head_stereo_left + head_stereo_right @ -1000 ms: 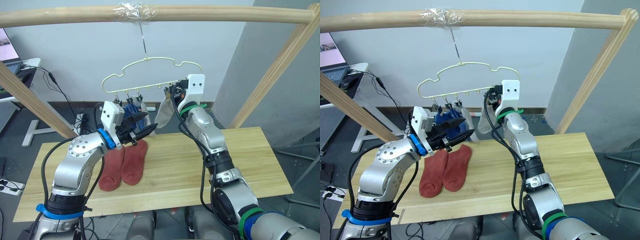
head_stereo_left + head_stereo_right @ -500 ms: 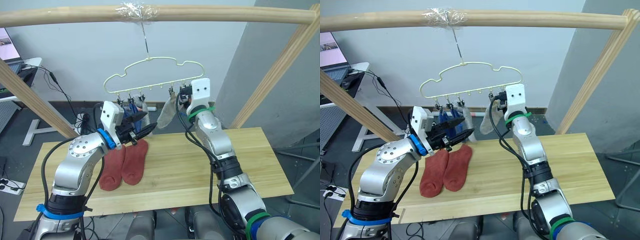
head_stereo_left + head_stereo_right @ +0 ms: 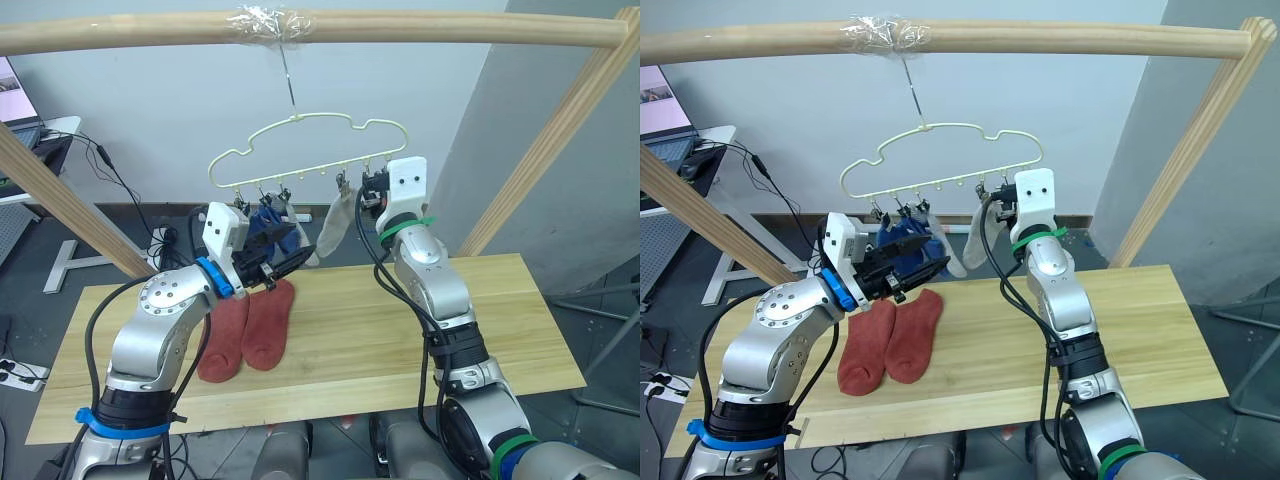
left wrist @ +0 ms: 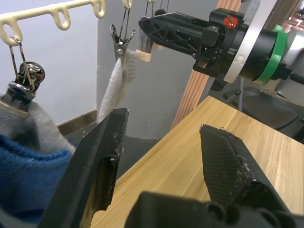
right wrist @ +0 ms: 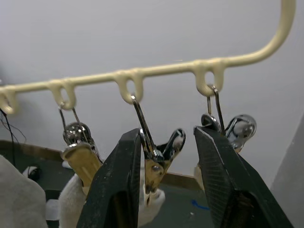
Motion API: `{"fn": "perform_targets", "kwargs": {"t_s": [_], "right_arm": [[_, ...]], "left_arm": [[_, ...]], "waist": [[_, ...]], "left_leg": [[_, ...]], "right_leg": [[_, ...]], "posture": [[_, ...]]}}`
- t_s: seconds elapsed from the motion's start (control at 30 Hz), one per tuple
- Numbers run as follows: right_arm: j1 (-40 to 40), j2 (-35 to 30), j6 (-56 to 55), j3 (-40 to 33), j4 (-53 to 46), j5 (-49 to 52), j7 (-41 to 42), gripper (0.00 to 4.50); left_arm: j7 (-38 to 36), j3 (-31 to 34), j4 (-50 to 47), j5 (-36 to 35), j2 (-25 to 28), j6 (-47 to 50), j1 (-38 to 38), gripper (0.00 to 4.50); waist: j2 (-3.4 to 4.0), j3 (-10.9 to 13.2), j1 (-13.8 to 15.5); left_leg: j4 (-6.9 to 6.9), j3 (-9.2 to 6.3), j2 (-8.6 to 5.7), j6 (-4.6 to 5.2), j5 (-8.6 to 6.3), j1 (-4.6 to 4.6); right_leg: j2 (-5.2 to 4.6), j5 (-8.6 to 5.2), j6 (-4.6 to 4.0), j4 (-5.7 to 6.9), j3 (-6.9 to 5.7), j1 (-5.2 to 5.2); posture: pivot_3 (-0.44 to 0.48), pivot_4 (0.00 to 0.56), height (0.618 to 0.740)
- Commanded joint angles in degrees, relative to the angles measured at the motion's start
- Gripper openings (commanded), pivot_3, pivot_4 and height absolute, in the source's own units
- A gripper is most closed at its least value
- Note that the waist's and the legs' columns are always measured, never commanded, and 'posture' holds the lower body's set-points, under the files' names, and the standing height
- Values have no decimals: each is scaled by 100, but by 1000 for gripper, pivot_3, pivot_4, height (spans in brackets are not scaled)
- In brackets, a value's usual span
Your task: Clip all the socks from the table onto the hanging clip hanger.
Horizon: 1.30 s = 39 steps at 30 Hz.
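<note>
Since a second ago your right end effector (image 5: 161, 190) has backed off the grey sock (image 3: 334, 222), now clipped on the clip hanger (image 3: 300, 150); fingers released, straddling a clip (image 5: 154, 156). Left end effector (image 4: 161, 161) released beside blue socks (image 3: 265, 225); rust-red socks (image 3: 245, 325) lie on the desk (image 3: 400, 340)

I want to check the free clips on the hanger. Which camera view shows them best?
The right wrist view: the clips hang close, right before the open right gripper, under the clip hanger. The left wrist view shows one clip holding a grey sock. In both eye views the clips are tiny.
</note>
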Motion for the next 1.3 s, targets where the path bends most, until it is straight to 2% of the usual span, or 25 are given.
{"fn": "perform_targets", "kwargs": {"t_s": [0.03, 0.3, 1.0, 1.3], "right_arm": [[-53, 101, -114, 21, -243, 92, 81, 1797], [-62, 241, 36, -96, -169, 206, 87, 1797], [-160, 240, -54, -263, -86, 179, -174, 1797], [-136, 540, 173, -330, -78, 445, -266, 1797]], "left_arm": [[53, 58, -216, -104, -59, -60, -89, 2739], [87, 245, -391, -457, -120, 20, -239, 2739], [254, 147, -423, -390, -132, -80, -351, 2739], [281, 136, -436, -392, -131, -73, -345, 2739]], "waist": [[0, 0, 1], [0, 0, 17], [0, 0, 16], [0, 0, 20]], "left_leg": [[0, 0, 0, 0, 0, 0], [1, -2, 0, 0, 0, -1], [0, 0, -1, 0, 0, 0], [0, 0, 0, 0, 0, 0]], "right_leg": [[0, 0, 0, 0, 0, 0], [0, 0, 0, 0, -2, 0], [0, 0, 0, 0, 0, 0], [0, 0, 0, 0, 0, 0]], "posture": [[126, 188, 740], [136, 187, 740], [133, 187, 740], [133, 187, 740]]}}
